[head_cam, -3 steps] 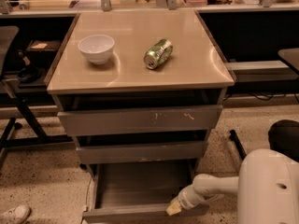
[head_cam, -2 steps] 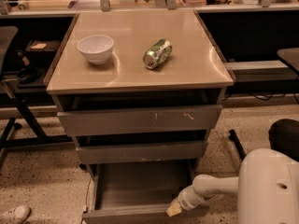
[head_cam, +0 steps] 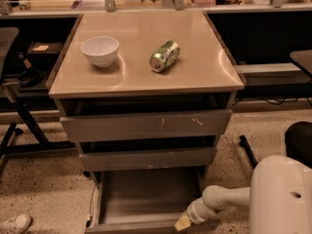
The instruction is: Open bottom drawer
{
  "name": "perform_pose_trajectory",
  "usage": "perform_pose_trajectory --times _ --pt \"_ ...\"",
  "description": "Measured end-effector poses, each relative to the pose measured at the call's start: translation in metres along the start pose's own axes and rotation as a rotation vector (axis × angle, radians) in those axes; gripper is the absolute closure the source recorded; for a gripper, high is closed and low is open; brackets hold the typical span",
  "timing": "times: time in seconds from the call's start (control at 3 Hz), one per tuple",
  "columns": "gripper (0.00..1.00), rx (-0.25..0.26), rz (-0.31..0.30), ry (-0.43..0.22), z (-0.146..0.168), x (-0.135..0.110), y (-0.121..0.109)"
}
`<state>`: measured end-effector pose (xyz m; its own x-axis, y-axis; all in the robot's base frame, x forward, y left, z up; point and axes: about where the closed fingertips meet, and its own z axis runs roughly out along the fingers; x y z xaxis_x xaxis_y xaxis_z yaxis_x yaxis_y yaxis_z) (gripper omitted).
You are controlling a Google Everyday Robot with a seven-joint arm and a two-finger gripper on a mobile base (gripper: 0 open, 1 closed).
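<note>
The bottom drawer (head_cam: 146, 199) stands pulled out at the foot of the grey cabinet, its shallow grey tray showing and its plain front edge along the lower frame border. My white arm reaches in from the lower right. My gripper (head_cam: 184, 222) is at the drawer's front right corner, touching or just above its front edge. Above it are the middle grey drawer (head_cam: 146, 159) and the wider top drawer front (head_cam: 146, 125) with pale scratch marks, both a little ajar.
A white bowl (head_cam: 100, 50) and a green can (head_cam: 164, 56) lying on its side sit on the beige cabinet top (head_cam: 204, 77). A dark chair frame (head_cam: 19, 111) stands left. A white shoe (head_cam: 14, 224) lies at the lower left. A dark stool (head_cam: 298, 141) is right.
</note>
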<state>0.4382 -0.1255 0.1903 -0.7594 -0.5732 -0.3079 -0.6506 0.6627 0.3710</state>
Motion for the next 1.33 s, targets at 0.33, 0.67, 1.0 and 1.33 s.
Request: perform_pose_trajectory --times 0.33,0.67,1.0,1.33 --pt "1.00 -0.005 0.036 0.011 -0.0002 0.0129 0.0048" --pt "1.00 -0.004 0.065 0.007 -0.0043 0.0170 0.0093" --pt "1.00 -0.004 0.065 0.007 -0.0043 0.0169 0.0093" --pt "1.00 -0.002 0.062 -0.003 -0.0061 0.0131 0.0099"
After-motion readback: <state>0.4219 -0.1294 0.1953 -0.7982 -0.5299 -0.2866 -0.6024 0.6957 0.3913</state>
